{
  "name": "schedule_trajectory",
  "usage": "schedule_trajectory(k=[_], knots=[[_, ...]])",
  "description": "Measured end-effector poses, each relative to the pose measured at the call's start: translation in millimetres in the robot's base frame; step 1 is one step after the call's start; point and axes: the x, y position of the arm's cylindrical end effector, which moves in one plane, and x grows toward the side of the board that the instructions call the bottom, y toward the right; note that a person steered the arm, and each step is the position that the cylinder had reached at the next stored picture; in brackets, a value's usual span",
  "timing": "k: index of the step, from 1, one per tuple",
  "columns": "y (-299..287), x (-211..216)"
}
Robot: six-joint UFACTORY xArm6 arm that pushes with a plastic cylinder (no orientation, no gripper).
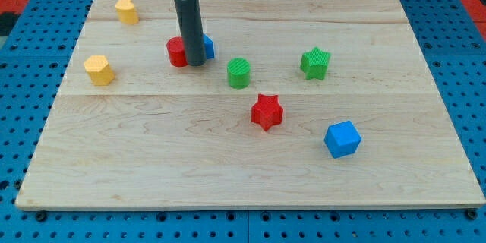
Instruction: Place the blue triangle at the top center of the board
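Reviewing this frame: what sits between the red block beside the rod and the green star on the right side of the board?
In the camera view, my tip, the blue triangle partly hidden behind the rod, and a green cylinder lie between the red block and the green star.

Obstacles: red round block (pixel 177 52) touching my tip (pixel 196 64); green ridged cylinder (pixel 238 73) near. Open wooden board (pixel 152 167) along view's bottom.

Two yellow blocks (pixel 127 10), green star (pixel 314 63), blue cube (pixel 342 138).
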Motion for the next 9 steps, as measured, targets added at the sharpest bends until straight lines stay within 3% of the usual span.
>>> schedule_trajectory(k=[2, 4, 8, 9], knots=[[12.3, -59.3], [-59.2, -98.0], [62.7, -118.8], [66.4, -142.8]])
